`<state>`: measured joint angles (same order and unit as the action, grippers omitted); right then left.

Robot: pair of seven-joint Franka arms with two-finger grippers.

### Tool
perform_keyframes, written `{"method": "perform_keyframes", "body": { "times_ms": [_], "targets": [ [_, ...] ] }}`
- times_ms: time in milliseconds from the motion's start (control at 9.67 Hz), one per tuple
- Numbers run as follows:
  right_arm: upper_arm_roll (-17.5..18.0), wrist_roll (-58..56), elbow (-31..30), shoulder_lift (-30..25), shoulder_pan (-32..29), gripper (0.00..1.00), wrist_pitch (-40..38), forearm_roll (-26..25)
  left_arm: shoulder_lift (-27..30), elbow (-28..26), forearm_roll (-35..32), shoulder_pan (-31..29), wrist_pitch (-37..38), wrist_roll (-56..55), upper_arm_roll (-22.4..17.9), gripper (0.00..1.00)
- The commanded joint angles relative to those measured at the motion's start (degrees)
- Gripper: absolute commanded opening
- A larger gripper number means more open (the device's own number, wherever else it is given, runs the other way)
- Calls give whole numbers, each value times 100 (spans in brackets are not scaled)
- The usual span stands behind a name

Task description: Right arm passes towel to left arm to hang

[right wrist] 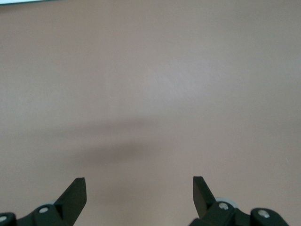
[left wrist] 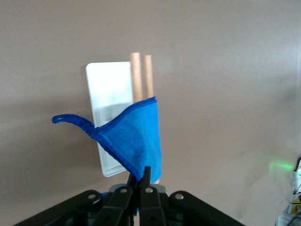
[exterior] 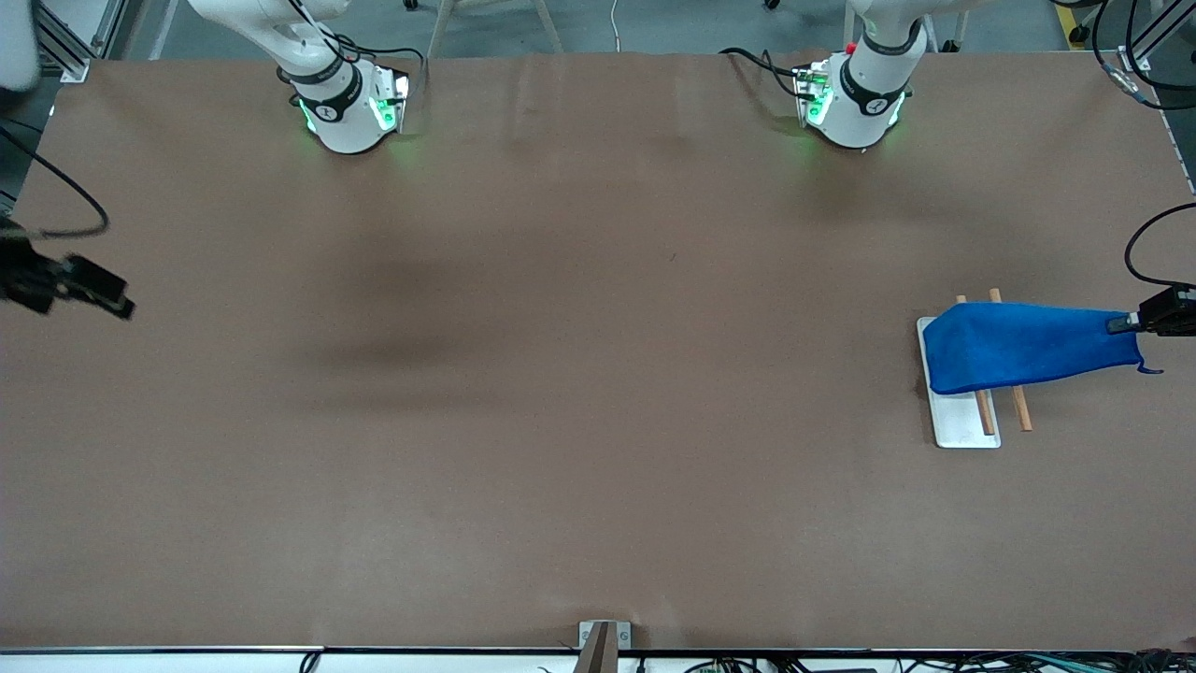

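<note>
Step in hand: hanging. The left gripper is clamped on one corner of the blue towel, held over the left arm's end of the worktop. The towel drapes across the two wooden rails of a rack on a white base plate — the hand-over appears complete. The right gripper is moving with fingers spread wide and empty over the right arm's end. The next move likely calls for releasing the held corner — the towel should hang evenly.
</note>
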<state>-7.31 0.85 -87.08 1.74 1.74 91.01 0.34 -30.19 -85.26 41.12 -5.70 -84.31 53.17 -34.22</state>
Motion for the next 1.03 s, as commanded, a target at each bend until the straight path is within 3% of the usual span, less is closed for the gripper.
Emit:
{"method": "perform_keyframes", "body": {
  "times_ms": [0,103,207,310,621,724,828,931],
  "targets": [
    [-165,47,-213,-402,-7,100,-259,-86,-276,115,-105,43,-182,97,-180,8],
    [-140,30,-239,-420,2,100,-260,-95,-285,106,-105,43,-183,71,-190,10],
    [-131,30,-248,-438,20,100,-277,-95,-285,106,-87,43,-200,53,-190,62],
    [-131,30,-257,-438,28,100,-242,-104,-259,115,-96,78,-348,53,-199,100],
    [-139,38,-345,-508,2,100,-259,-104,47,229,-166,174,-384,27,-181,100],
    [-131,47,-336,-499,2,100,-251,-104,171,308,-401,366,-585,-478,-155,100],
    [-139,38,-327,-482,11,100,-233,-104,459,422,-847,464,-665,-866,28,100],
    [-131,38,-319,-482,20,100,-207,-113,792,423,-1408,447,-823,-983,578,100]
  ]
}}
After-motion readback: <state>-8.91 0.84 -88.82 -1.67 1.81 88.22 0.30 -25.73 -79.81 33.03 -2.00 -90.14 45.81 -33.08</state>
